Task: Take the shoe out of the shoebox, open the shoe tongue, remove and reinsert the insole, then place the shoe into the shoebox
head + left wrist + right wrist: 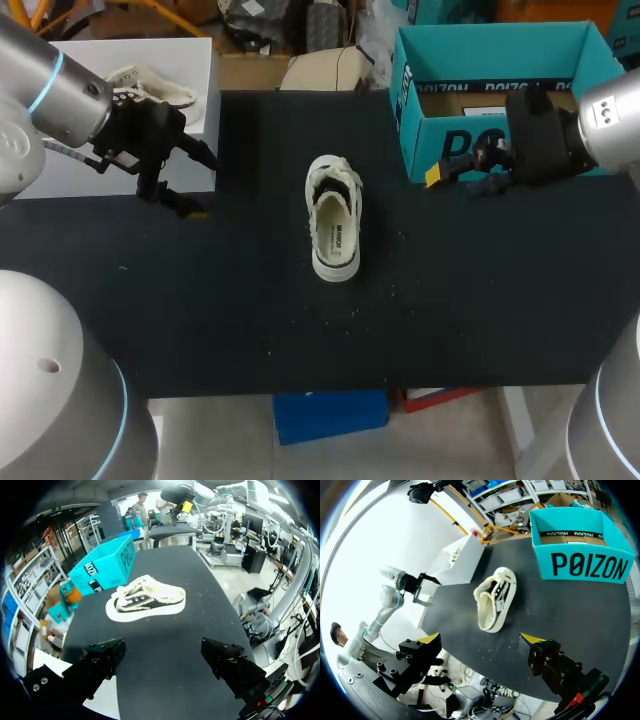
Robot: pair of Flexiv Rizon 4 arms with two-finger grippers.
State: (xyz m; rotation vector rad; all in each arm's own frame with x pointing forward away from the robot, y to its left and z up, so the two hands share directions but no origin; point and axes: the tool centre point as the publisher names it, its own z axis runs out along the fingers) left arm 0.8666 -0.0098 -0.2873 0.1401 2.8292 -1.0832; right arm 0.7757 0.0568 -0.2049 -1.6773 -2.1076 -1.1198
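Note:
A white shoe (333,220) with a dark inside lies upright in the middle of the black table, outside the teal shoebox (500,95) at the back right. My left gripper (200,183) hovers open at the table's left edge, well apart from the shoe. My right gripper (455,168) hangs open in front of the shoebox's near wall. In the left wrist view the shoe (147,600) lies ahead of the open gripper (162,655), with the shoebox (102,567) behind it. From the right wrist, the shoe (495,597) is ahead of the open gripper (481,639), beside the shoebox (582,555).
A white box (110,110) stands against the table's back left, with a second light shoe (150,85) inside it. The black tabletop (250,320) stretches bare in front of the shoe.

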